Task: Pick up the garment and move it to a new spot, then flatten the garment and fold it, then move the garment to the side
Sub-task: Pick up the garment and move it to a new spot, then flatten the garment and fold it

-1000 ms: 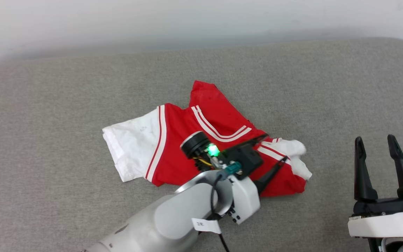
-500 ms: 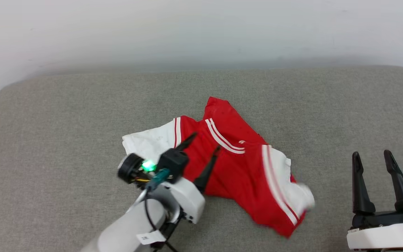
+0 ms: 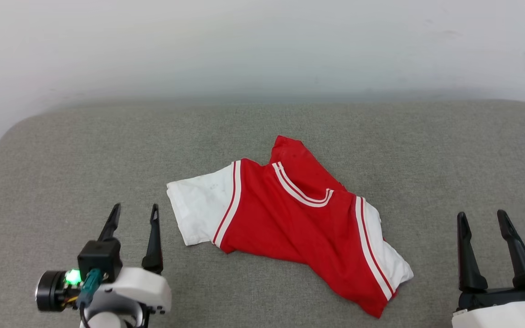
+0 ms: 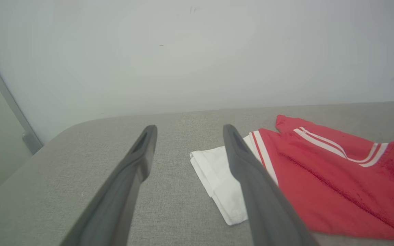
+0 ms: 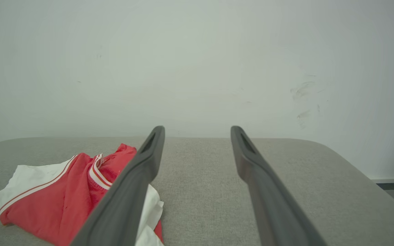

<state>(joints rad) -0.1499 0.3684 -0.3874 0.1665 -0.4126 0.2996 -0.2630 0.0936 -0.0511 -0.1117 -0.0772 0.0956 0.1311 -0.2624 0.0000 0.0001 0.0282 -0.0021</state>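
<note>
Left end effector point(image 3: 135, 208) released, empty, at 8 o'clock of garment point(image 3: 290, 218); right end effector point(image 3: 481, 215) released, empty, at 4 o'clock. Garment lies untouched mid grey cushion point(image 3: 62, 159), partly spread, bottom edge skewed. Judged: flattening unfinished; fold and shift aside still to do

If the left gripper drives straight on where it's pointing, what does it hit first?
Probably bare grey cushion: the left gripper is open, pointing just left of the garment. Depth is unclear; its right finger might brush the white sleeve.
</note>
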